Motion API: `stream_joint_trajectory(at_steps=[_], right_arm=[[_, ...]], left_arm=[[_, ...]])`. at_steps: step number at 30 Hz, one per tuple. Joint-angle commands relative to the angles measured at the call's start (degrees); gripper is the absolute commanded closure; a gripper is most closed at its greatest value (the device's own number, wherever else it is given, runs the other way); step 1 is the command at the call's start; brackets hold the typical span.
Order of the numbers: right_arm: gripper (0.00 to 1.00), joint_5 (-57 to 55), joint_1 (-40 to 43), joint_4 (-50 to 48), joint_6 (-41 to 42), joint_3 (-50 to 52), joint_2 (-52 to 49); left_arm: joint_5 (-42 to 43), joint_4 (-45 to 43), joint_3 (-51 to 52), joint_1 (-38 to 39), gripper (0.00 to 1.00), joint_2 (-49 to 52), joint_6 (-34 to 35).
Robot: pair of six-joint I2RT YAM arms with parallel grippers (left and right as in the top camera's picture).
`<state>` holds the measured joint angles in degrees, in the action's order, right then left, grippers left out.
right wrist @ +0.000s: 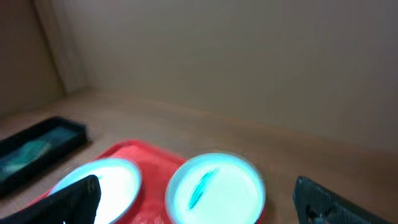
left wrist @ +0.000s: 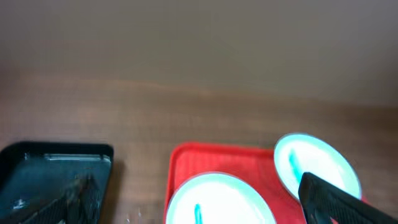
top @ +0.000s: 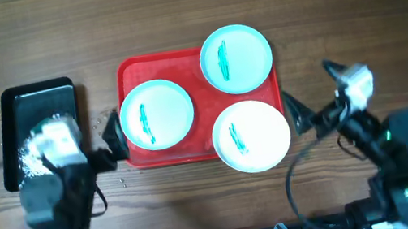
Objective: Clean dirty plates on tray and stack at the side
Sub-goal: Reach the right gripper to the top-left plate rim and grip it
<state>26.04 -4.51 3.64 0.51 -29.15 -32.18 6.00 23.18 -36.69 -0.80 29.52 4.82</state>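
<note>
- Tabletop (top: pixel 170 5): I see no stack started anywhere beside the tray, so the stacking is all still to do.
- Red tray (top: pixel 128 73): it sits mid-table and carries all three plates.
- Black tray (top: pixel 61 92): it lies off to the left, well apart from the plates.
- Left plate (top: pixel 156 114), far plate (top: pixel 236 59), near plate (top: pixel 251 136): each shows a teal smear, so I judge nothing is cleaned yet. The far and near ones overhang the tray's rim.
- Left arm (top: pixel 103 151): raised, nose just beside the tray's left edge, jaws spread and empty.
- Right arm (top: pixel 315 117): raised, angled in at the near plate, just beside it, jaws spread wide, holding nothing.
</note>
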Motion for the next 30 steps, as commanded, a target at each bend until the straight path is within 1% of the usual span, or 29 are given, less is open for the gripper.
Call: stream_joint_trajectory(at_steps=[1, 3, 7, 9, 10, 12, 15, 16, 19, 21, 23, 25, 28, 30], right_arm=[[0.00, 6.38, 0.07, 6.38, 0.02, -12.79, -12.11], [0.00, 8.50, 0.07, 12.59, -2.10, -19.80, -19.21], [0.00, 9.22, 0.07, 26.43, -2.23, -32.57, -32.17], [0.00, 9.31, 0.07, 31.85, -1.79, -37.62, -37.68], [0.00, 10.34, 0.07, 33.33, -1.77, -39.50, -40.09], [0.00, 13.20, 0.07, 33.05, -0.50, -40.06, -42.91], [0.00, 13.49, 0.07, 32.72, 6.34, -40.00, -45.81], [0.00, 13.46, 0.07, 32.63, 7.04, -39.98, -46.58], [0.00, 13.29, -0.83, 31.50, 7.21, -39.95, -48.24], [0.00, 7.52, -3.21, 31.63, 9.92, -39.95, -49.00], [0.00, 1.81, -5.88, 32.35, 11.76, -39.98, -49.96], [0.01, -1.81, -8.90, 32.63, 15.15, -40.19, -52.17], [0.06, -3.87, -12.96, 31.36, 18.05, -41.88, -56.30], [0.12, -8.66, -17.55, 32.70, 19.04, -46.82, -62.36]], left_arm=[[1.27, 9.14, -14.45, 0.33, 0.00, 11.56, 4.68], [1.09, 15.98, -21.75, 0.33, 0.00, 17.97, 4.68], [-0.44, 29.79, -35.12, 0.33, 0.00, 31.67, 6.16], [-0.44, 33.59, -39.08, 0.33, 0.00, 37.33, 6.14], [-0.24, 33.92, -39.78, 0.33, 0.00, 39.52, 6.14], [1.62, 33.66, -39.82, 0.33, 0.00, 43.04, 6.14], [6.80, 32.59, -39.82, 0.33, 0.00, 48.15, 6.38], [8.79, 33.14, -39.82, 0.33, 0.00, 50.18, 6.36], [11.37, 33.27, -39.82, 0.33, 0.00, 54.23, 6.38], [12.63, 33.40, -39.82, 0.33, 0.00, 56.17, 6.32], [12.15, 34.03, -39.89, 0.11, 0.00, 56.13, 6.08], [9.03, 35.28, -40.87, -1.01, 0.00, 55.56, 6.69], [2.80, 39.60, -44.96, -3.19, 0.07, 55.54, 12.13], [0.24, 42.32, -48.63, -4.61, 0.07, 55.49, 12.15]])
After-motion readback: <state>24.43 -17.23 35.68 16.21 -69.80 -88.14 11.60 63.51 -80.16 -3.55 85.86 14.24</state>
